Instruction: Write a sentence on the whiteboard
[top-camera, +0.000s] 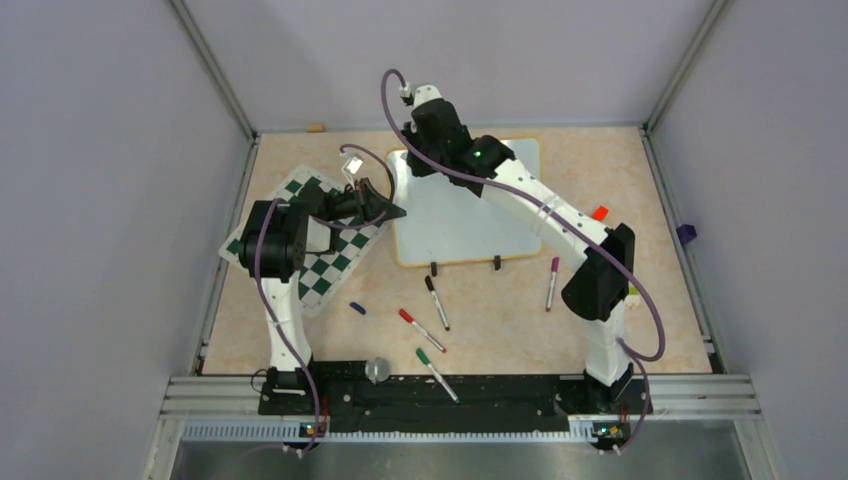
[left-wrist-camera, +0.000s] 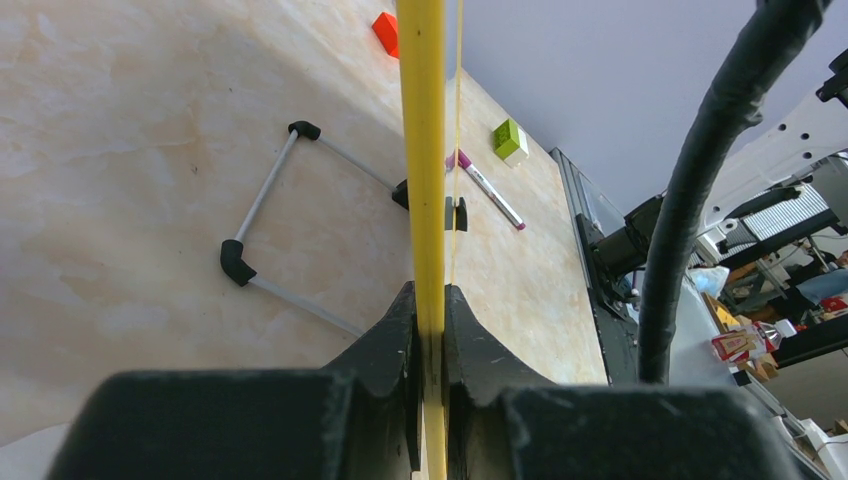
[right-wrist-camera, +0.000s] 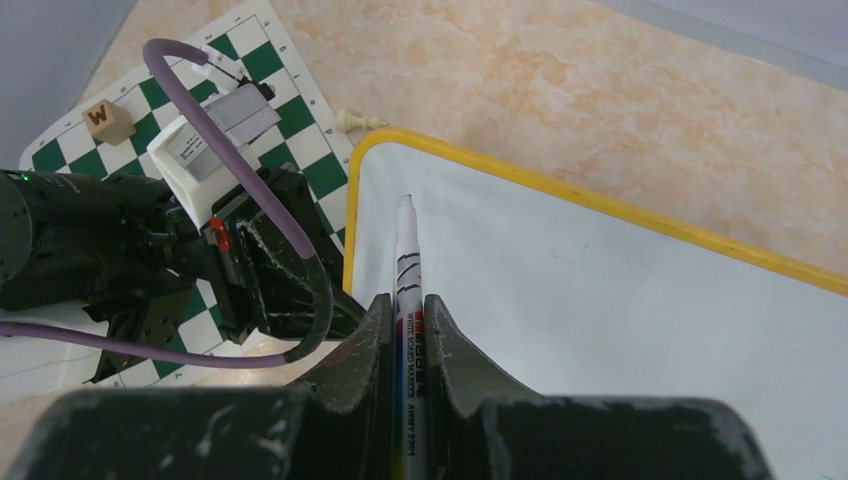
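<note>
My right gripper (right-wrist-camera: 405, 312) is clamped shut on a marker (right-wrist-camera: 408, 262). The marker's long axis runs straight ahead, its tip over the whiteboard (right-wrist-camera: 620, 330) just inside the far left corner; I cannot tell if it touches. My left gripper (left-wrist-camera: 428, 300) is pinched shut on the board's left edge, and the white face looks blank.

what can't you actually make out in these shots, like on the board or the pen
Whiteboard face: top view, the right arm covers its far left part; left wrist view shows only its rim edge-on.
Marker tip: right wrist view, contact with the board unclear.
Marker label: too small, partly inside the right gripper.
</note>
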